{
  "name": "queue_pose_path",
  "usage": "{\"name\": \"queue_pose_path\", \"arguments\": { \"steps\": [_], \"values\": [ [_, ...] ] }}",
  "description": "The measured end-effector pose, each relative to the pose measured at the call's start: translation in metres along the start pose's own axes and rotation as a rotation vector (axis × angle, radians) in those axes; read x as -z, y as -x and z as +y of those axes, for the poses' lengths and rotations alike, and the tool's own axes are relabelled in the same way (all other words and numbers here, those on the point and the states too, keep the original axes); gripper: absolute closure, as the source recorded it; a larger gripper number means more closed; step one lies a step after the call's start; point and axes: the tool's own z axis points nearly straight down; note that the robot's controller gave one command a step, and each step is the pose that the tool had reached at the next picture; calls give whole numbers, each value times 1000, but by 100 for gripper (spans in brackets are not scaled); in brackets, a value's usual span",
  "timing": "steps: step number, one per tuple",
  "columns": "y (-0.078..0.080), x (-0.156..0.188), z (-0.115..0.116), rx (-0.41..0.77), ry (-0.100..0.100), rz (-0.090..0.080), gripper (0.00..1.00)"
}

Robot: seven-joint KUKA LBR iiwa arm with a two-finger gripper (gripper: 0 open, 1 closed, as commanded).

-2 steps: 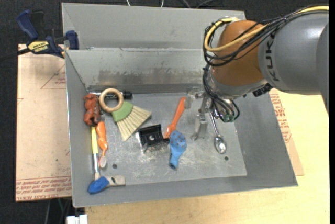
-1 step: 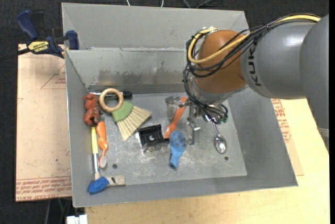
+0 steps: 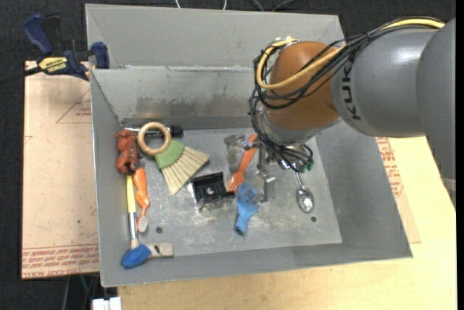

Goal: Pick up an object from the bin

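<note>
Orange stick (image 3: 241, 165), thin and slanted, lies in the middle of the bin (image 3: 217, 95) floor. The gripper (image 3: 265, 178) hangs low just to its right. I cannot tell whether the gripper touches it, nor whether the gripper is released or clenched, because the arm's round orange cover (image 3: 301, 84) and its cables hide most of it.

Just below the gripper, toward the lower middle of the frame, lies a blue plastic piece (image 3: 246, 208). A small black block (image 3: 210, 190) sits just left of that piece. To the gripper's right lies a metal spoon (image 3: 304, 198), its bowl pointing toward the bottom of the frame. A clear plastic bit (image 3: 233, 145) rests just up and left of the stick.

Farther left lies a small brush (image 3: 181, 165) with a green handle and pale bristles. A wooden ring (image 3: 153, 138) rests against the handle. Along the left wall, from top to bottom, are a brown figure (image 3: 127, 151), an orange toy (image 3: 140, 189) and a yellow pencil (image 3: 132, 213). In the lower left corner a blue lump (image 3: 135, 256) lies next to a tan scrap (image 3: 164, 250).
</note>
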Motion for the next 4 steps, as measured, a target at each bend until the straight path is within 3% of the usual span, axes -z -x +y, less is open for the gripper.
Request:
{"name": "queue_pose_path", "arguments": {
  "steps": [1, 2, 3, 4],
  "values": [
    [7, 3, 9, 180, 2, -1, 0],
    [12, -19, 2, 115, 1, -4, 0],
    [15, -26, 3, 227, 1, -8, 100],
    [15, -26, 2, 227, 1, -8, 100]
  ]
}}
